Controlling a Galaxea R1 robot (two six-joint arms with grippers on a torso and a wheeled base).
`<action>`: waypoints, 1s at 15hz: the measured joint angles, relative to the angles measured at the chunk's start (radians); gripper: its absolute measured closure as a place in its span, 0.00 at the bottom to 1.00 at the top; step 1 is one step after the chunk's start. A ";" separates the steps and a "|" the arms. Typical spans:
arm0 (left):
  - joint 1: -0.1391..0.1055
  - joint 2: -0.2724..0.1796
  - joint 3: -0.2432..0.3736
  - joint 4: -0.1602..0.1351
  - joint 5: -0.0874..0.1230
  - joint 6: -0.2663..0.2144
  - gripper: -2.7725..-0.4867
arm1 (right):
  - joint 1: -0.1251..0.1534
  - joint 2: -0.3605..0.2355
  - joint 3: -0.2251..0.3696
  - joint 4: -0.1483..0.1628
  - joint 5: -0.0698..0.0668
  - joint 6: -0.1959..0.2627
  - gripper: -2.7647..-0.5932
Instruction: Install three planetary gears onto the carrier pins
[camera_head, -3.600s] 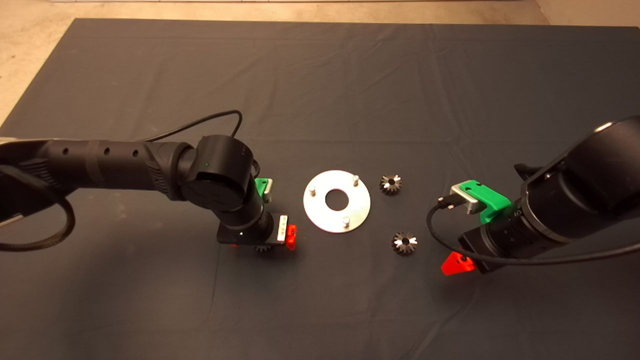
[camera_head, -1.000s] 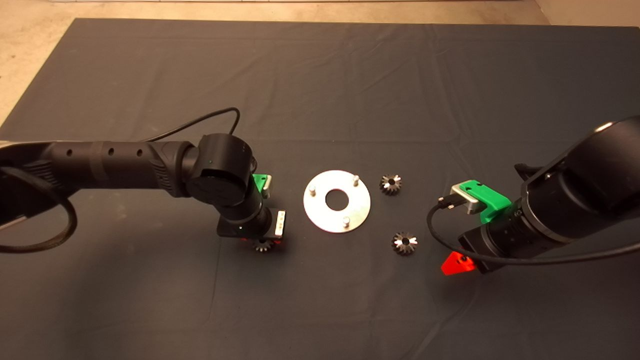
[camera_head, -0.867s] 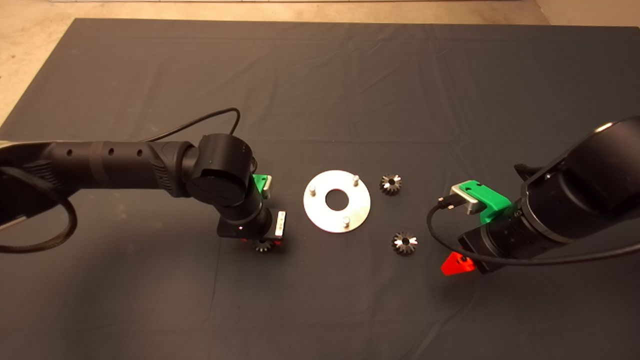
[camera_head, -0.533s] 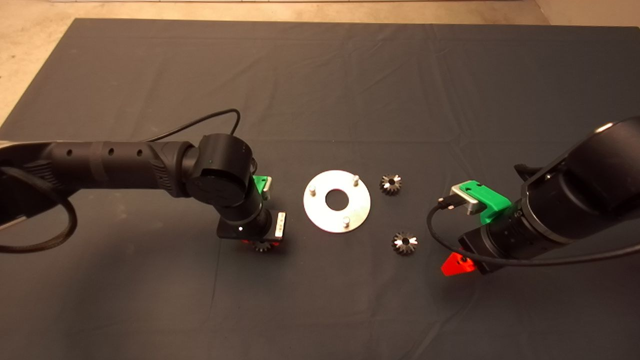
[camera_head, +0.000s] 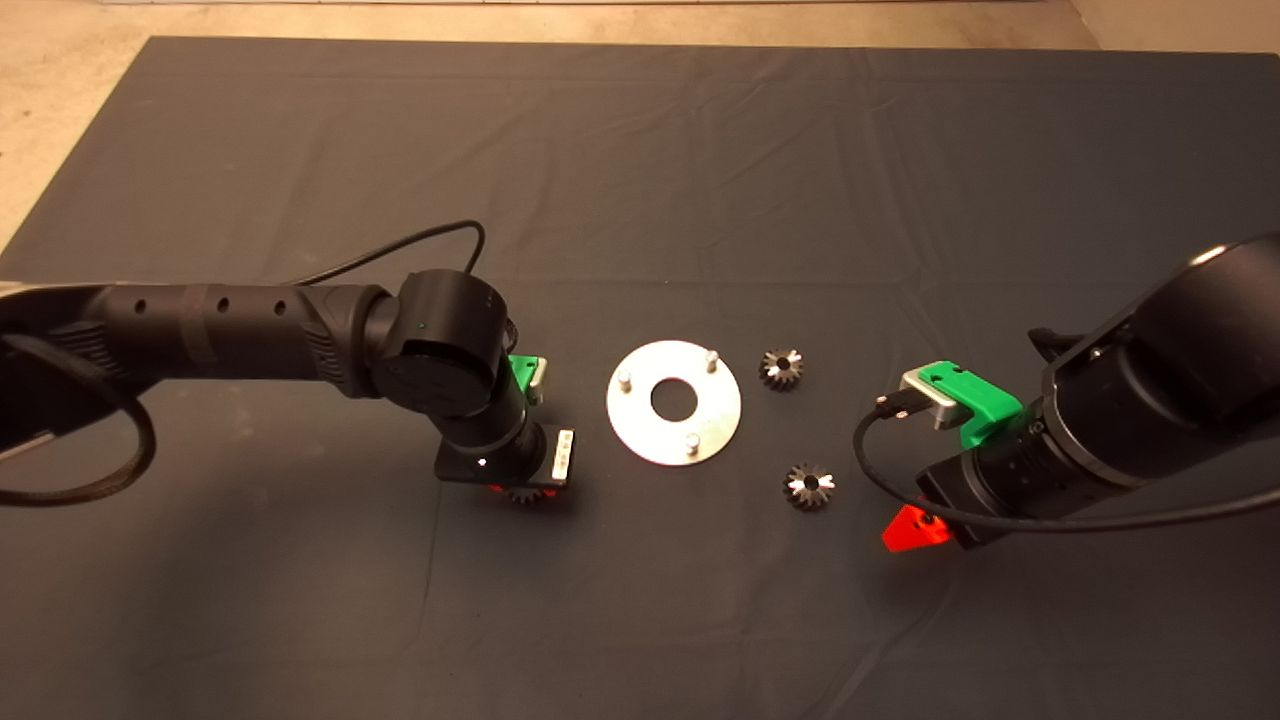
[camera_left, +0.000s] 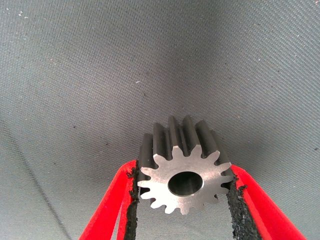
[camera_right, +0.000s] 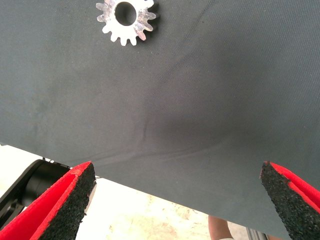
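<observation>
A: Starting at the left, what has changed?

B: The left pincer (camera_left: 182, 200) has come down over the gear (camera_left: 184, 172) lying left of the disc (camera_head: 640, 440). A second ago part of that gear showed below the wrist from above; now only its lower edge peeks out. Up close, both black pads (camera_left: 133, 200) press on its teeth, so the pincer is pinching the gear, which seems to lie on the dark mat (camera_head: 640, 180) of the table, not yet lifted.

A: So what does that mean for the job?

B: I judge the first pick is secured; lifting it and carrying it right to the nearest pin (camera_head: 624, 380) comes next. All three pins are bare.

A: And moving rightwards?

B: The disc sits mid-mat with pins near its rim. Just right of it lie the upper gear (camera_head: 781, 368) and the lower gear (camera_head: 809, 486), both untouched. The right pincer (camera_right: 177, 200) waits further right, fingers spread wide, gripping nothing, with the lower gear near it.

A: Anything in the way?

B: Nothing lies between the held gear and the disc.
</observation>
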 joint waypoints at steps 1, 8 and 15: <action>0.000 0.000 0.000 0.000 0.000 0.000 0.76 | 0.000 0.000 0.000 0.000 0.000 0.000 0.14; 0.000 0.001 0.000 0.000 0.001 0.000 0.80 | 0.000 0.000 0.001 0.000 0.000 0.000 0.14; -0.057 0.067 0.000 -0.031 0.008 0.009 0.81 | 0.000 0.000 0.002 0.000 0.000 0.000 0.14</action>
